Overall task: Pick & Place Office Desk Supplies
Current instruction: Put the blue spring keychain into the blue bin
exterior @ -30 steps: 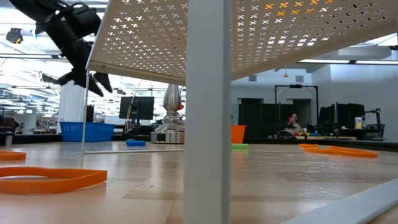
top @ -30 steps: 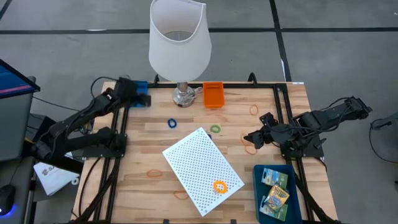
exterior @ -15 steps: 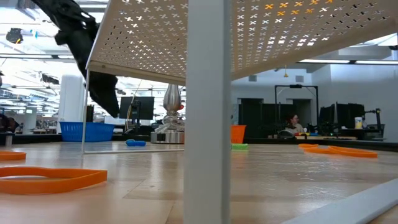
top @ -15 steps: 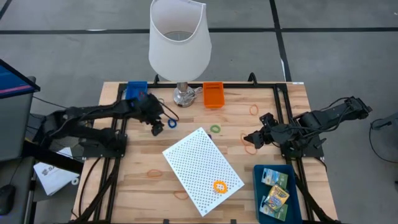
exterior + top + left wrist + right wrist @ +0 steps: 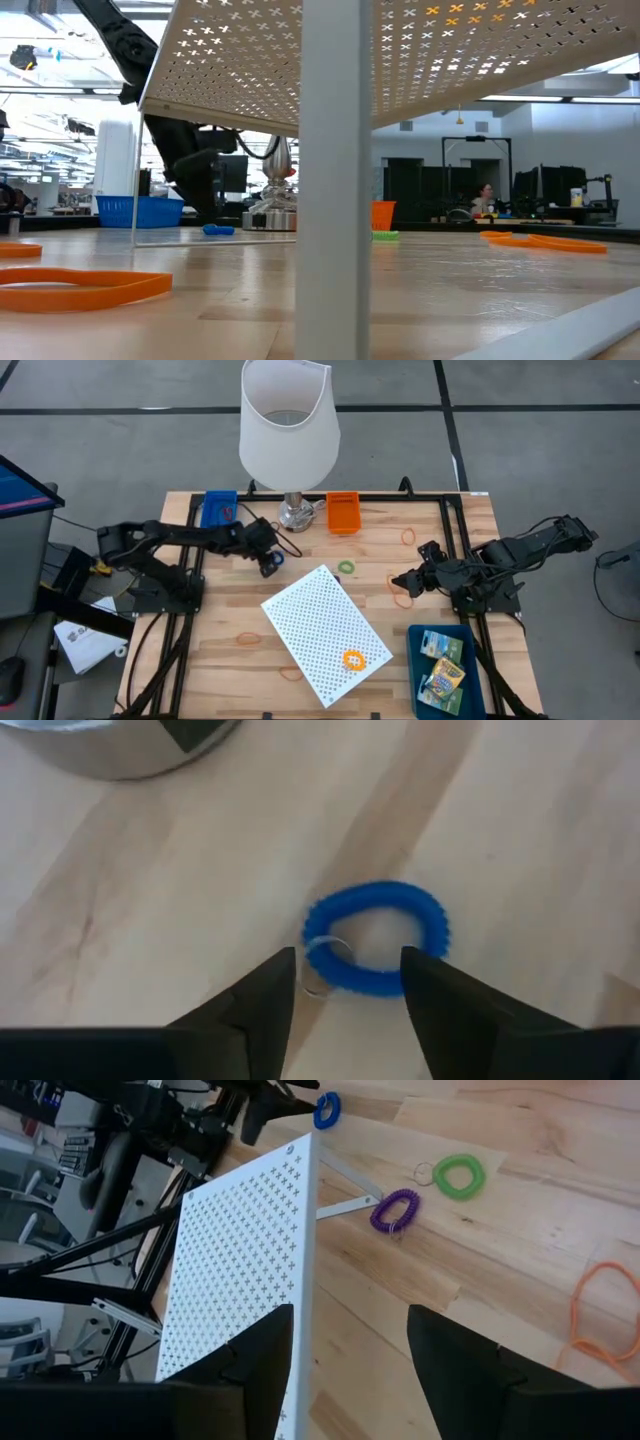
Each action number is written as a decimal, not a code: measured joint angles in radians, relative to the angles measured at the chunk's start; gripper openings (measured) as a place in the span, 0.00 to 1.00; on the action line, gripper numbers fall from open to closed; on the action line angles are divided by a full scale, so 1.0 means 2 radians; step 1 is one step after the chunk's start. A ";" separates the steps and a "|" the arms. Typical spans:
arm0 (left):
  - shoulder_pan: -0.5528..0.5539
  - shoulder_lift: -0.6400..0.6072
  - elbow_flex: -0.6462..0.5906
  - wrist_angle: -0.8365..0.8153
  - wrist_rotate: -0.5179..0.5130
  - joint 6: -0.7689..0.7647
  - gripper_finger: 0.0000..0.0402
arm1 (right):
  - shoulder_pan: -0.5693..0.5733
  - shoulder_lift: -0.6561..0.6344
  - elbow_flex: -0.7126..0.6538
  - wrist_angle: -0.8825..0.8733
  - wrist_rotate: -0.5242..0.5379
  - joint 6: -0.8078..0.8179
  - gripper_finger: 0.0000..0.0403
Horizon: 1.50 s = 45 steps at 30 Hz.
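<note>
Left gripper [image 5: 345, 1010] down at the table near the lamp base [image 5: 293, 513], fingers spread and empty; blue ring [image 5: 378, 938] flat on the wood just ahead of the tips, centred on the gap, maybe a shade toward one finger [image 5: 450, 1005]; not yet between the jaws. A small clear loop hangs off the ring's near edge. Ring is close to round, so no long axis to line up with; a short advance and drop should straddle it.

Left arm is clearly the nearer one. Right gripper [image 5: 407, 582] waits well apart on the other side, fingers parted, nothing held, an orange rubber band [image 5: 600, 1312] beside it.

Green ring [image 5: 459, 1177] and purple ring [image 5: 395, 1209] lie near the white perforated panel [image 5: 325, 632]; at least three printed boxes [image 5: 441, 662] already sit in the blue tray [image 5: 415, 665].
</note>
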 joint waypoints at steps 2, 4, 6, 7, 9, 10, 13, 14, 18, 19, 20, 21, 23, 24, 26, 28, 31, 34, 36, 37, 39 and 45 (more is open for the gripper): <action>0.000 0.010 0.000 0.010 -0.006 0.001 0.42 | 0.000 0.000 0.000 0.000 0.000 0.001 0.48; 0.000 0.024 0.000 0.018 -0.007 0.002 0.41 | 0.000 0.000 0.000 0.000 0.000 0.001 0.48; 0.000 0.039 0.000 0.023 -0.001 0.002 0.39 | 0.000 0.000 0.000 0.000 0.000 0.001 0.48; 0.000 0.046 0.001 0.029 0.002 0.002 0.38 | 0.000 0.000 0.000 -0.001 0.000 0.001 0.48; -0.004 0.060 0.002 0.030 0.000 0.001 0.36 | 0.000 0.000 0.000 -0.002 0.000 0.001 0.48; -0.007 0.065 0.002 0.031 -0.005 0.001 0.34 | 0.000 0.000 0.000 -0.003 0.000 0.001 0.48; -0.020 0.072 0.002 0.028 -0.037 0.000 0.26 | 0.000 0.000 0.000 -0.005 0.000 0.001 0.48; -0.024 0.072 0.002 0.027 -0.046 -0.002 0.23 | 0.000 0.000 0.000 -0.006 0.000 0.001 0.48; -0.030 0.060 0.001 0.029 -0.067 -0.022 0.06 | 0.000 0.000 0.000 -0.005 0.000 0.002 0.48; -0.030 0.054 0.000 0.028 -0.073 -0.028 0.04 | 0.000 0.000 0.000 -0.005 0.000 0.001 0.48; -0.029 0.047 -0.002 0.022 -0.081 -0.036 0.03 | 0.000 0.000 0.000 -0.005 0.000 0.002 0.48; -0.029 0.040 -0.002 0.016 -0.086 -0.038 0.03 | 0.000 0.000 0.000 -0.005 0.000 0.001 0.48; -0.028 0.019 -0.003 0.009 -0.091 -0.044 0.01 | 0.000 0.000 0.000 -0.005 0.000 0.001 0.48; -0.026 0.006 -0.003 0.009 -0.091 -0.051 0.01 | 0.000 0.000 0.000 -0.005 0.000 0.001 0.48; -0.022 -0.022 -0.002 -0.001 -0.084 -0.066 0.01 | 0.000 0.000 0.000 -0.005 0.000 0.001 0.48; -0.020 -0.052 -0.002 -0.014 -0.084 -0.085 0.01 | 0.000 0.000 0.000 -0.005 0.000 0.001 0.48; -0.020 -0.105 -0.002 -0.041 -0.093 -0.129 0.00 | 0.000 0.000 0.000 -0.005 0.000 0.000 0.48; -0.021 -0.157 -0.002 -0.082 -0.111 -0.205 0.00 | 0.000 0.000 0.000 -0.005 0.000 0.000 0.48; -0.021 -0.192 -0.002 -0.114 -0.132 -0.288 0.00 | 0.000 0.000 0.000 -0.005 0.000 0.000 0.48; -0.023 -0.209 -0.002 -0.130 -0.140 -0.330 0.00 | 0.000 0.001 0.000 -0.005 0.000 -0.001 0.48; -0.033 -0.239 -0.002 -0.156 -0.170 -0.413 0.00 | 0.000 0.001 0.000 -0.004 0.001 -0.005 0.48; -0.067 -0.294 -0.016 -0.151 -0.298 -0.587 0.00 | 0.000 0.001 0.000 -0.004 0.026 -0.008 0.48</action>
